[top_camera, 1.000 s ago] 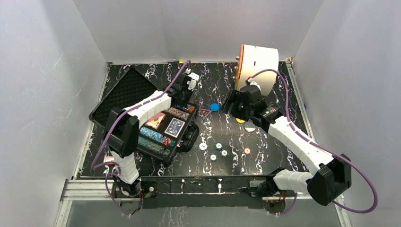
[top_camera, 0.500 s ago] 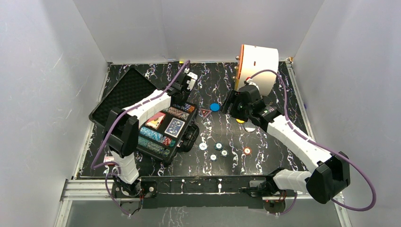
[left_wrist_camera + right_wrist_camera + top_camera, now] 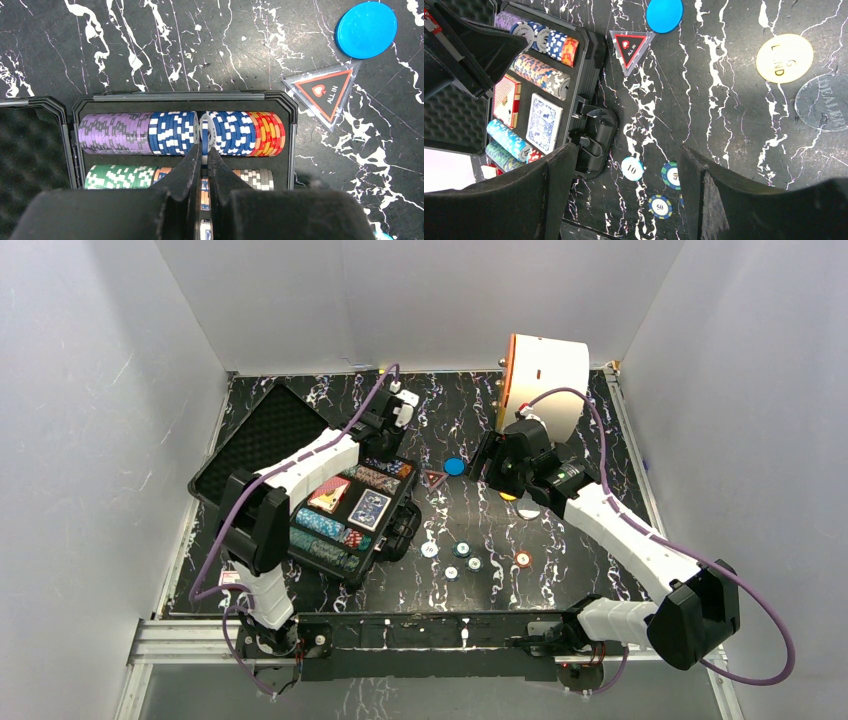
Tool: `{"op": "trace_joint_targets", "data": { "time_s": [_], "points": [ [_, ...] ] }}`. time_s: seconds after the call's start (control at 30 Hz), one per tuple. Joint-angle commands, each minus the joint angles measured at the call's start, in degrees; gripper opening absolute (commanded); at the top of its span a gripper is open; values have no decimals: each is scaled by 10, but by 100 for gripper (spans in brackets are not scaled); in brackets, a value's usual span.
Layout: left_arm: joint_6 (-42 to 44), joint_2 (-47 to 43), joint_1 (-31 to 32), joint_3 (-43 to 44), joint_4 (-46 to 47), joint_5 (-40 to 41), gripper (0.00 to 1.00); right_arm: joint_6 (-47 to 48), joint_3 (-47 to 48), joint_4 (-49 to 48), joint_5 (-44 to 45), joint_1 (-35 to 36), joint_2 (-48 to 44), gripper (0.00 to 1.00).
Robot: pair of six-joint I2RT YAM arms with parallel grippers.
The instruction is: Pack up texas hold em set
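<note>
Open black case (image 3: 180,96) holds multicoloured chip rows (image 3: 172,132).

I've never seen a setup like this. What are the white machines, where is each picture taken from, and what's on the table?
The white jointed machines are the left arm and right arm of a robot, each ending in a two-finger gripper. The wide picture comes from a camera above and behind them. The other two come from cameras on the wrists, looking past each arm's own fingers. On the table lies an open case holding poker chips and card decks. The left gripper pinches a white chip at the case's chip row. The right gripper is open and empty. Outside the case lie loose chips, a blue button, an ALL IN triangle, a yellow button and a clear DEALER button. A big white cylinder stands at the back.
</note>
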State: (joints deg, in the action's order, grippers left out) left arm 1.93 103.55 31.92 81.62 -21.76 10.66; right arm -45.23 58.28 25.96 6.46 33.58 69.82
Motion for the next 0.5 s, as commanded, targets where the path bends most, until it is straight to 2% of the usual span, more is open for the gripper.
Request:
{"op": "trace_joint_targets", "data": {
  "time_s": [0.0, 0.33, 0.47],
  "points": [
    [0, -14, -3, 7, -14, 3, 0, -3, -4, -15, -1, -1, -5, 80],
    [12, 28, -3, 6, -22, 37, 0, -6, -7, -11, 2, -1, -10, 80],
    [7, 38, -3, 5, -22, 36, 11, -5, -7, -11, 3, -1, -10, 80]
  ]
}}
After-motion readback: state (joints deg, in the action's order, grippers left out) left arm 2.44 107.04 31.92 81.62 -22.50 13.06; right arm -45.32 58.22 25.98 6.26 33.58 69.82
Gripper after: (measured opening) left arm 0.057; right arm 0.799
